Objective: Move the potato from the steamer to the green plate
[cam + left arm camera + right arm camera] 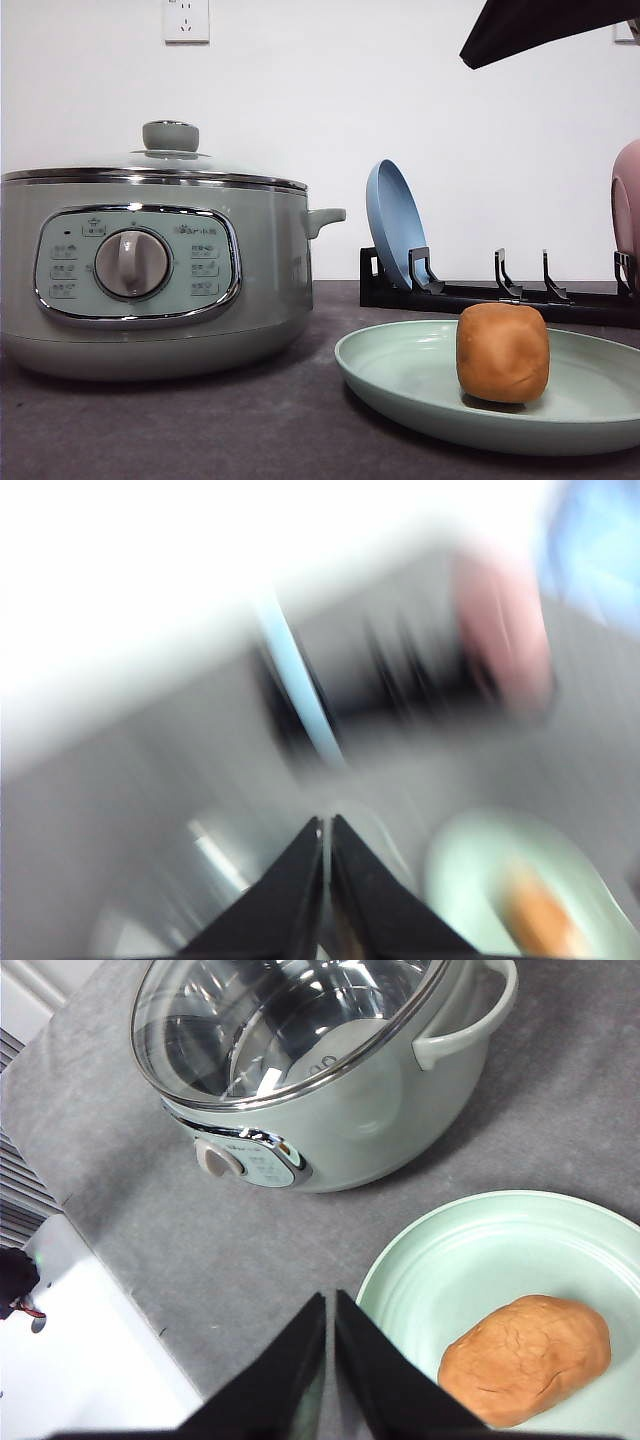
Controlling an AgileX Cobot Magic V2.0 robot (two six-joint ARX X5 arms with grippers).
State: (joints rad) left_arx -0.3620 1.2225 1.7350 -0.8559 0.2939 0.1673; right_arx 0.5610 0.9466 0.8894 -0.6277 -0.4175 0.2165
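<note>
Orange-brown potato (502, 352) is already sitting on the green plate (400, 375), a bit right of the plate's centre, standing on its own with nothing touching it. The steamer (150, 270) is off to the left with its glass lid on, well clear of the plate.

So going by how things lie, the transfer looks pretty much done and what's left is a clean exit. The right gripper (329, 1305) hangs above the table near the plate's rim, fingers pressed together with barely a sliver between them and nothing in them. The left gripper (325, 830) looks the same way, tips closed and empty, but that wrist view is badly smeared, so only rough shapes come through: the plate (470, 880) and an orange blur that's likely the potato (540, 920).

Tips for finishing well: keep both arms high and away from the plate so nothing clips the rim or nudges the potato, since it's a blocky lump that could tip or roll if bumped. No reason to go near the steamer again. The rack behind holds a blue plate (395, 228), worth staying clear of on the way out.
</note>
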